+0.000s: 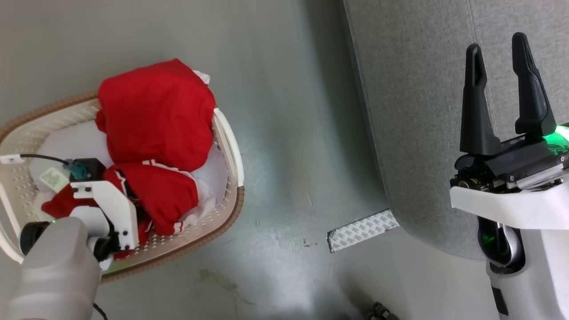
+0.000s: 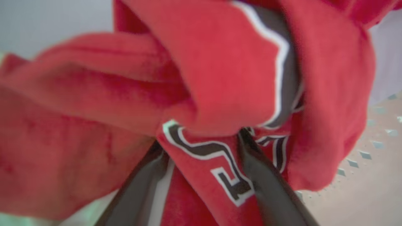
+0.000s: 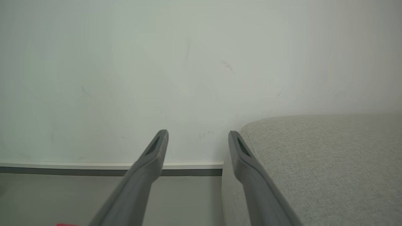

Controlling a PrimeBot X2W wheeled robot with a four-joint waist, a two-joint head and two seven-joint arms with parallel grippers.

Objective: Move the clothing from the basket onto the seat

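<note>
Fingers [image 2: 270, 188] of the left gripper [image 2: 201, 141] are standing spread apart, not clamped. A fold of the clothing [image 1: 155, 115] printed with black-and-white lettering is lying between them and brushing both. The left arm is reaching steeply down into the basket [image 1: 231, 146], and in the head view its pale forearm and white wrist bracket are covering the near part of the pile. The right gripper [image 1: 497, 44] is hovering with its two dark fingers pointing forward and held wide, gripping nothing, just over the near edge of the seat [image 1: 426, 111]. This large grey sofa is standing on the robot's right, well apart from the basket across a stretch of grey floor [image 1: 284, 133]. The white perforated basket with its brown rim band is sitting on the floor at the robot's left. It is holding all the red garments: a big bunched one is rising above the far rim, and a smaller one with white trim is lying nearer, around the left fingers. A pale pad [image 1: 66, 142] is lining the bottom, with a small label [image 1: 53, 178] lying beside the wrist.
</note>
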